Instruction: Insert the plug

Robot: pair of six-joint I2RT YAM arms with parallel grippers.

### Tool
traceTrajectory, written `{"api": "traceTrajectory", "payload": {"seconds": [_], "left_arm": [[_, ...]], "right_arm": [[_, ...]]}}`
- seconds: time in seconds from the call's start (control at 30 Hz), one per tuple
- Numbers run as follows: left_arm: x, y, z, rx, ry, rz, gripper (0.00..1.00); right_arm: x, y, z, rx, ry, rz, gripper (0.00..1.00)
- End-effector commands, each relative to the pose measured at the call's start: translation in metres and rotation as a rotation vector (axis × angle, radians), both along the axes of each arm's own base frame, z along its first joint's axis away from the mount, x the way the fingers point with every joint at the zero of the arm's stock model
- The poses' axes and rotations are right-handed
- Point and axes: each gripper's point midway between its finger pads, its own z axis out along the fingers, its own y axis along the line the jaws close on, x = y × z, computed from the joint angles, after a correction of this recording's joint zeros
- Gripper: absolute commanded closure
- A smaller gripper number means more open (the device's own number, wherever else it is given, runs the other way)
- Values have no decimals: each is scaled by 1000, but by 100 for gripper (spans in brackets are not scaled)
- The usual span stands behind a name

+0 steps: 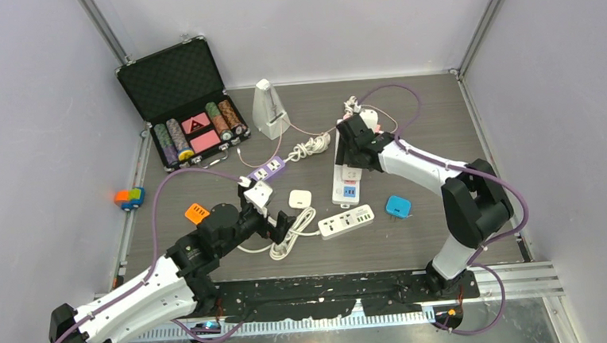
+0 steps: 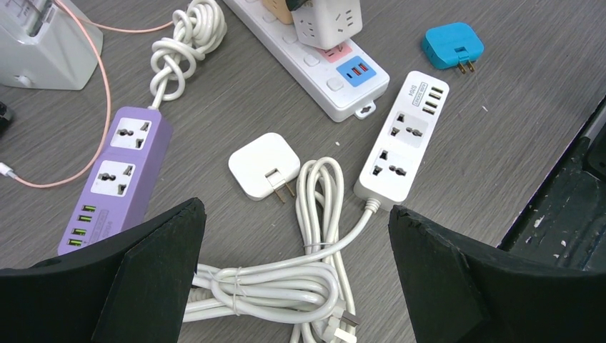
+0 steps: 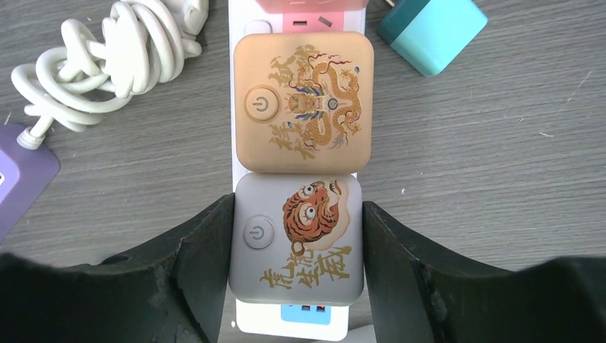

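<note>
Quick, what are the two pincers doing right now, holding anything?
Left pincer: open, holding nothing.
Right pincer: closed on the grey tiger adapter.

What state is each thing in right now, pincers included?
left pincer, open, empty
right pincer, shut on the grey tiger cube
grey tiger cube, on the long white strip, seating depth unclear
orange dragon cube, on that strip, touching the grey tiger cube
white adapter, loose, prongs out
blue adapter, loose, prongs out
purple strip, both sockets empty
short white strip, both sockets empty
chip case, lid open
</note>
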Motion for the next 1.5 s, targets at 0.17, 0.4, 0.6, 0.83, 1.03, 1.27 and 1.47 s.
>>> {"api": "traceTrajectory", "payload": {"seconds": [0.17, 0.4, 0.6, 0.83, 1.03, 1.27, 1.47], "left_arm": [[4, 1, 12, -24, -29, 15, 0], [4, 0, 13, -28, -29, 15, 0], [3, -4, 12, -35, -5, 6, 0], [5, -8, 9, -23, 22, 10, 0], [3, -18, 5, -44, 89, 1, 0], [3, -34, 6, -74, 162, -20, 0], [5, -39, 9, -88, 180, -11, 0]], "right_arm": [[-77, -22, -64, -191, 235, -15, 95], [-67, -28, -23, -192, 117, -65, 79], [-68, -26, -10, -168, 23, -76, 80], [-78, -26, -15, -221, -52, -73, 92], [-82, -23, -8, -170, -157, -90, 95], [-82, -26, -10, -168, -277, -83, 95], [-88, -25, -18, -198, -332, -59, 95]]}}
